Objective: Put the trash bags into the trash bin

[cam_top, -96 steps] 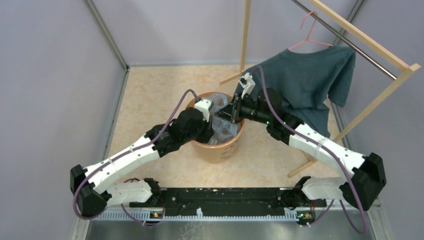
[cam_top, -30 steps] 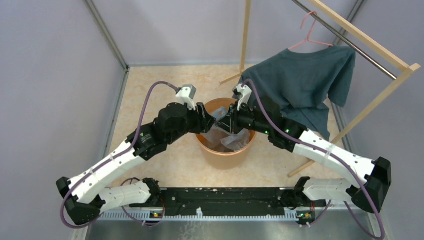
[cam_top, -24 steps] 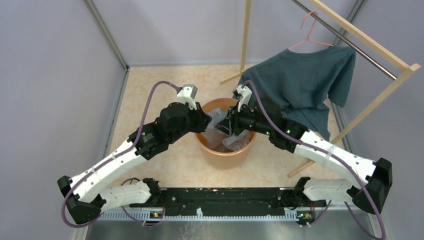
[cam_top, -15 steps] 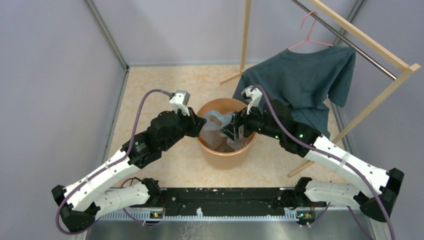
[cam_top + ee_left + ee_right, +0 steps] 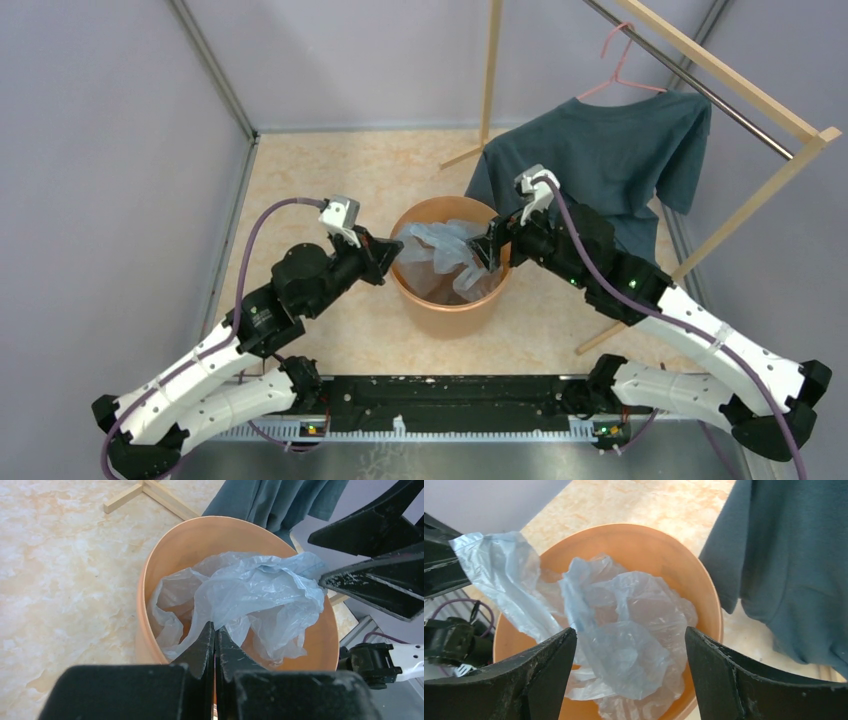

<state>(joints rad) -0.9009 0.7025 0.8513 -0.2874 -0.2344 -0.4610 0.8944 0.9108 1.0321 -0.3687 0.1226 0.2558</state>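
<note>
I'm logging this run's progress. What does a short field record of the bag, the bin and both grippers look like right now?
trash bag: pale blue film, crumpled, mostly inside the bin, one corner lifted toward the left rim
trash bin: orange, upright
left gripper: jaws shut at the bin's left rim, seemingly pinching the bag's edge
right gripper: jaws open wide over the bin's right side
T-shirt: dark teal, hanging from the wooden rack behind the bin
</note>
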